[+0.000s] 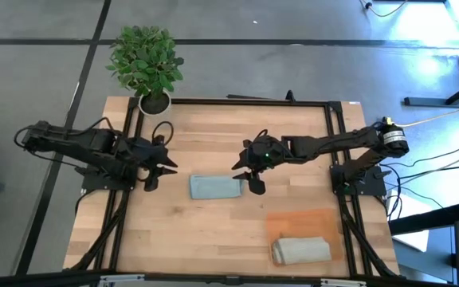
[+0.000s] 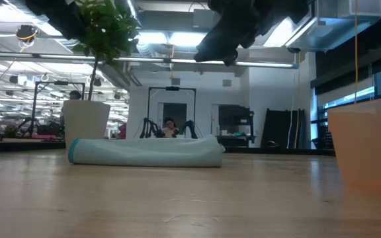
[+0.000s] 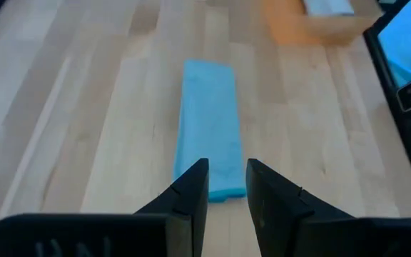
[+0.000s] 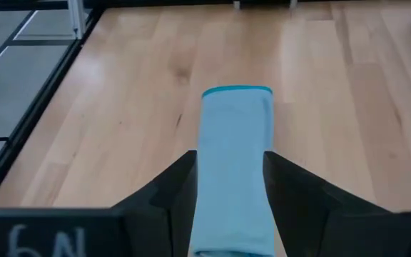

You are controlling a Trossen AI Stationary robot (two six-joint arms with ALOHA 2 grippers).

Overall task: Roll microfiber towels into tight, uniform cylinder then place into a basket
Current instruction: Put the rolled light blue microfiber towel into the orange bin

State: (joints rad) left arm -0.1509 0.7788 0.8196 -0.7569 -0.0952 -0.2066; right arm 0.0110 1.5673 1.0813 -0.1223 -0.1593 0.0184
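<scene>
A pale blue-grey towel, rolled into a cylinder [image 1: 215,187], lies on its side mid-table; it also shows in the low view [image 2: 147,152]. A grey-beige rolled towel [image 1: 301,249] lies in the orange-brown basket [image 1: 325,219] at the near right. My right gripper [image 1: 249,177] is open and hangs well above the blue roll's right end [image 2: 220,46]; in its wrist view the fingers stand on either side of the roll [image 4: 234,143] without touching. My left gripper [image 1: 162,171] is open by a narrow gap [image 3: 227,189], off the roll's left end [image 3: 209,178].
A white pot with a green plant [image 1: 146,64] stands at the table's far left corner, seen in the low view behind the roll [image 2: 84,122]. The basket wall [image 2: 369,152] rises at the near right. Bare wood lies near the roll's front [image 1: 190,239].
</scene>
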